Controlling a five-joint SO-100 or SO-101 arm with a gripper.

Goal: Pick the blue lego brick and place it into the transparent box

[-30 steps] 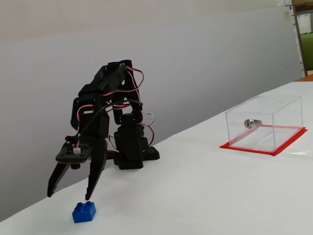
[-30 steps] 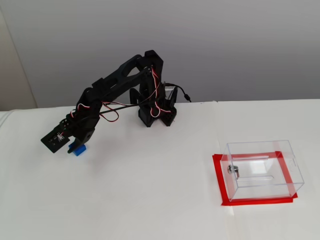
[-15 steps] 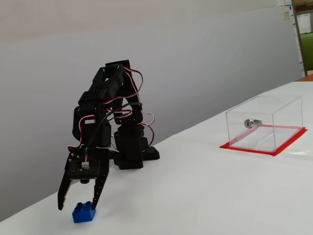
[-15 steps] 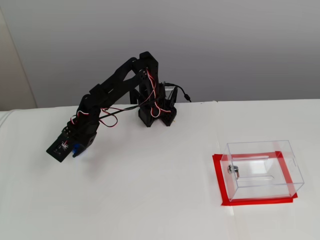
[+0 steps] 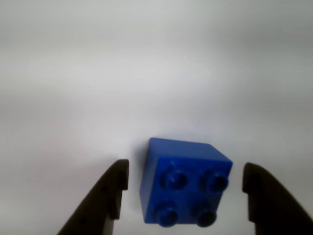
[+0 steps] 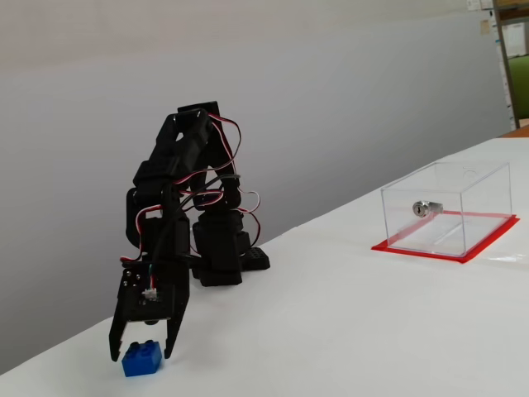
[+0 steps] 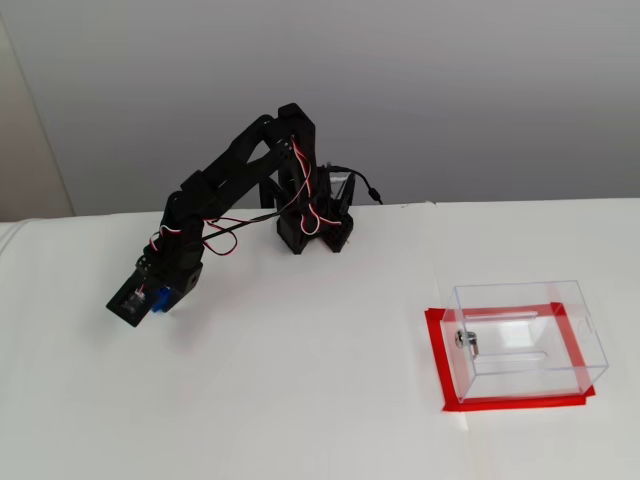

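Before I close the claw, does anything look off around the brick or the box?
Nothing stands out. The blue lego brick sits studs-up on the table between the open claw, turned slightly askew to its fingers. The transparent box stands square on its red base, empty but for its lock.

Wrist view: you look steeply down, very close, between the fingers (image 5: 105,200). A fixed view: raised, slanting down, side-on, arm (image 6: 178,215) at left. Another fixed view: high, frontal. Both fixed views share arm and transparent box (image 7: 525,340).

The gripper (image 6: 139,356) hangs over the blue lego brick (image 6: 141,358) — fingers parted, one either side; the transparent box (image 6: 446,208) stands well apart, at right.
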